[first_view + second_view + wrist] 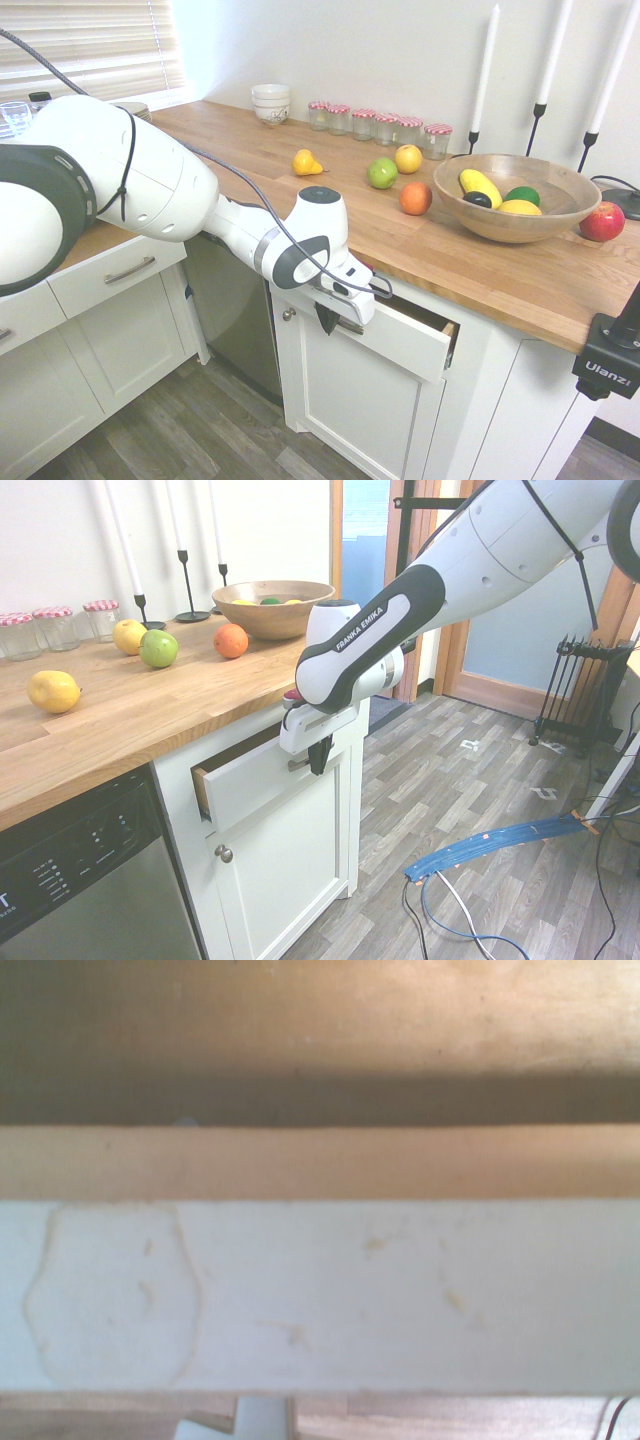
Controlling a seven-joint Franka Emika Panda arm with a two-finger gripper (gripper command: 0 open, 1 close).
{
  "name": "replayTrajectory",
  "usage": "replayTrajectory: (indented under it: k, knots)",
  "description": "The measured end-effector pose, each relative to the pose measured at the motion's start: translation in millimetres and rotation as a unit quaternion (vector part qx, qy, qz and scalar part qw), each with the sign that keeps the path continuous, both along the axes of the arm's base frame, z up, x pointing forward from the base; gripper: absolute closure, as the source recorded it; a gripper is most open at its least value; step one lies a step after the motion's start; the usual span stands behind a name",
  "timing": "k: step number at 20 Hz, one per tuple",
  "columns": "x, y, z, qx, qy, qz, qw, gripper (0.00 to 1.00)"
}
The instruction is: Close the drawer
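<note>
Drawer [407, 340]: one, white-fronted, partly open beneath the desk's [350, 222] front edge. Claw [320, 756]: one, fully closed, pointing down at the drawer's front, nothing visibly gripped.

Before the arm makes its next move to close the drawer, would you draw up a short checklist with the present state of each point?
1. Drawer fully shut: not ok, it stands partly open.
2. Gripper at the drawer front, by the bar handle: ok.
3. Gripper fingers closed: ok.
4. Firm grip on the handle: cannot tell, the gripper hides part of it.
5. Fruit on the countertop away from the drawer opening: ok, the nearest, the orange, sits back from the counter edge.
6. Whole drawer interior free of objects: cannot tell, the views show only part of it.
</note>
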State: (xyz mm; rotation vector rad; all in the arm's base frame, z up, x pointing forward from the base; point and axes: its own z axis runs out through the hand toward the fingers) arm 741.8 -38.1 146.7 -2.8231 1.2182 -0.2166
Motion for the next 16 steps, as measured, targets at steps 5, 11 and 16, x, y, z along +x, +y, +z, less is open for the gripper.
replayTrajectory:
  k: [5, 11, 16]
  knots:
    - [9.1, 1.7, 0.6, -0.001, -0.010, -0.001, 1.000, 1.00]
    - [10.5, 1.2, -3.2, -0.001, -0.010, -0.004, 1.000, 1.00]
    - [9.7, 0.9, -4.1, -0.001, -0.003, -0.008, 1.000, 1.00]
